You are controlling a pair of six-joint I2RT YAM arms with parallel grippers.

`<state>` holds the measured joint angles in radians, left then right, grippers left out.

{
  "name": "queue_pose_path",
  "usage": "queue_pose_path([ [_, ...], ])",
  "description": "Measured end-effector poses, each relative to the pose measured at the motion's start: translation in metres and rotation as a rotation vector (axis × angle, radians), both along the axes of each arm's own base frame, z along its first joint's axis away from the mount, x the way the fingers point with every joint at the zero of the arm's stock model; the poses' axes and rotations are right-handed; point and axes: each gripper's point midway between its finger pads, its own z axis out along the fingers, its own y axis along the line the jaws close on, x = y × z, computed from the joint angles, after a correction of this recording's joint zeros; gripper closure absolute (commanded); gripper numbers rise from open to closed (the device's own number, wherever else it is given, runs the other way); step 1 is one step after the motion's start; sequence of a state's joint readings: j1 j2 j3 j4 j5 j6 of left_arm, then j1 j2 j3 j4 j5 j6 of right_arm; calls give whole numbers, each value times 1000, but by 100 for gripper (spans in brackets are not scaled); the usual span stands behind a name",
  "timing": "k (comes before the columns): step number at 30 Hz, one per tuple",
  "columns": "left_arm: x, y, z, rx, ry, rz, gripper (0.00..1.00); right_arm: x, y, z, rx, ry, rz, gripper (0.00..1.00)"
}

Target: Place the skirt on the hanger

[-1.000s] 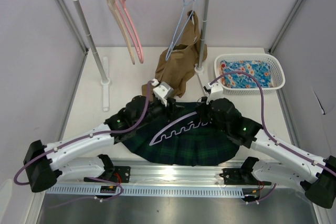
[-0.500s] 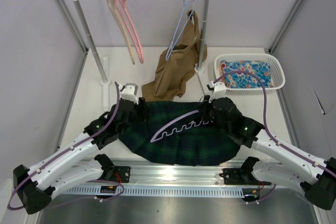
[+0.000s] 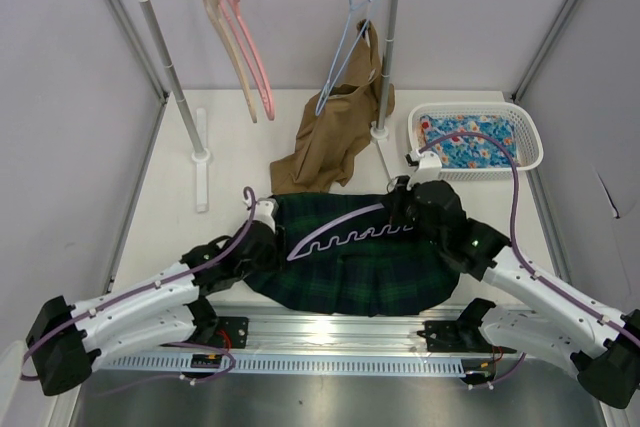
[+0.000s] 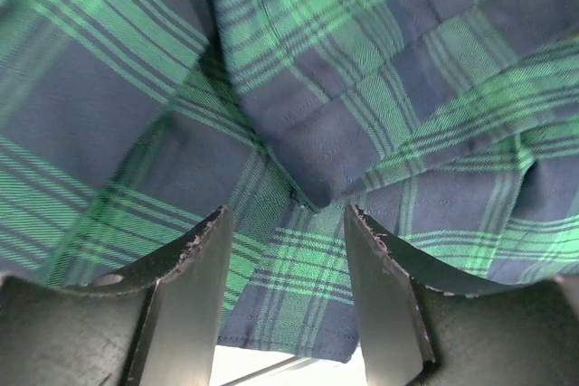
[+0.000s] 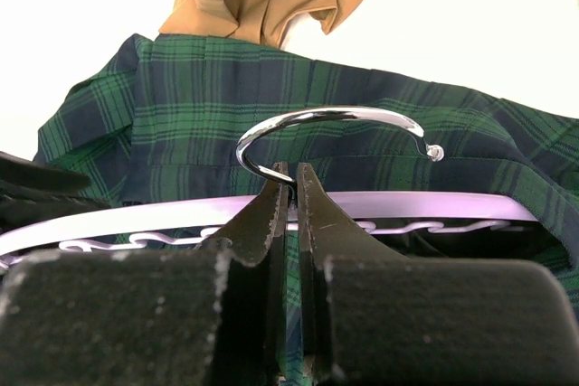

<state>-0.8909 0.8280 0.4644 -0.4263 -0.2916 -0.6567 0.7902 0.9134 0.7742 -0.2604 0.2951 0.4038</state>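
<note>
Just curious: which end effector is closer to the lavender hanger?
Right: the right end effector grips the hanger at its hook's base; the left end effector is over the skirt's left edge.

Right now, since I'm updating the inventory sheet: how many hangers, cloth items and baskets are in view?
Hangers: 4 (lavender hanger, pink hanger, tan hanger, blue hanger)
Cloth items: 3 (plaid skirt, tan-brown garment, blue floral cloth)
Baskets: 1 (white basket)
Total: 8
</note>
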Motion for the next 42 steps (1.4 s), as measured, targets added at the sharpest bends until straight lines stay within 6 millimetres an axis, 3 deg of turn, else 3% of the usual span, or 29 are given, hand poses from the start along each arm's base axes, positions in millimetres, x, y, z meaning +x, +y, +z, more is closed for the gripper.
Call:
queue_pose_path([
  [5,-1,-2,-15,28,7,-8,43,1,-1,0,5,4,-2,100],
  [19,13,-16,-23,25,-12,-3,47,2,-4,2,24,10,-5,100],
  [22,15,-15,-25,39,-18,4,55,3,-5,3,27,10,-6,100],
  [29,21,-15,-26,61,-39,11,98,2,-6,6,39,5,-3,100],
  [37,31,-30,1,15,-58,-7,100,3,-8,5,45,-5,-9,100],
  [42,38,-26,14,-23,-42,16,100,7,-9,1,58,-28,-25,100],
])
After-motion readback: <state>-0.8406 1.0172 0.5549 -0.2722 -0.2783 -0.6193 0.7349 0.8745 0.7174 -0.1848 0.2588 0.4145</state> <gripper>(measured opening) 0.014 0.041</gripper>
